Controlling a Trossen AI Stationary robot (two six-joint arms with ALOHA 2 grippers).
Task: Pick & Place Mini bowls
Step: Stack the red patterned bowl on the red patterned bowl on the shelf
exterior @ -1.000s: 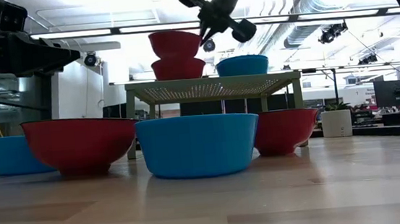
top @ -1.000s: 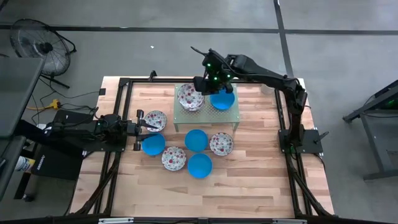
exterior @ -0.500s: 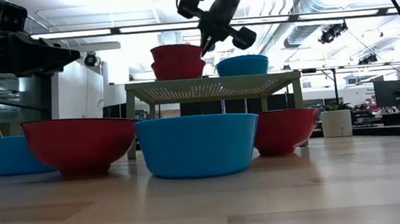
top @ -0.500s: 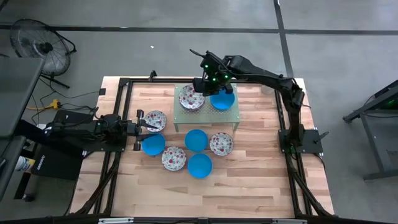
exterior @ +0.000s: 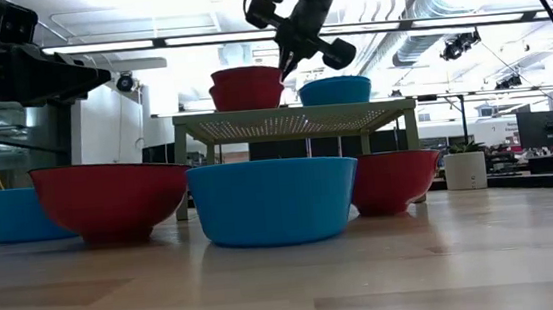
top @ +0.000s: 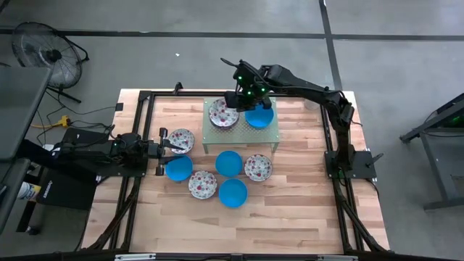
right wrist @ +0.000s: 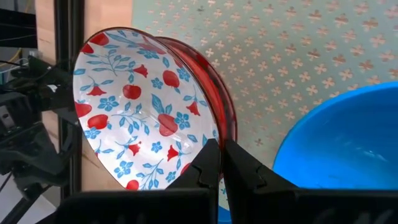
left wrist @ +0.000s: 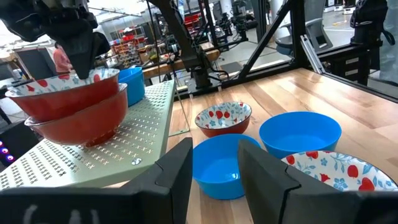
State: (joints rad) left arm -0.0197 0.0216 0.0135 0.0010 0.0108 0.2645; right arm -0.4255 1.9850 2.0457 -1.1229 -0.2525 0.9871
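Note:
A pale green perforated stand [top: 241,127] bears two stacked floral mini bowls [top: 222,114], white with red flowers inside and red outside, and a blue mini bowl [top: 259,117]. My right gripper [top: 235,103] hangs over the stack's far right side, shut on the upper floral bowl [right wrist: 140,118]. That bowl is nested in the lower one [exterior: 247,97]. Several more blue and floral mini bowls rest on the table in front of the stand. My left gripper [top: 166,143] waits open and level at the table's left side, beside a floral bowl [top: 181,140]. My right gripper pinches the upper floral bowl's rim [right wrist: 214,133] on the side facing the blue bowl, one finger inside the bowl and one outside. The fingers slant down from the far right. The bowl sits nested in the lower floral bowl on the stand.
On the table stand blue bowls [top: 178,168], [top: 229,162], [top: 233,193] and floral bowls [top: 202,184], [top: 258,167]. Bare wood lies toward the near edge. A black frame borders the table, and a fan [top: 43,54] stands off it at the far left.
My right gripper has come down toward the stand, still shut on the floral bowl. The bowl hung clear above the lower floral bowl a second ago and now sits nested in it.

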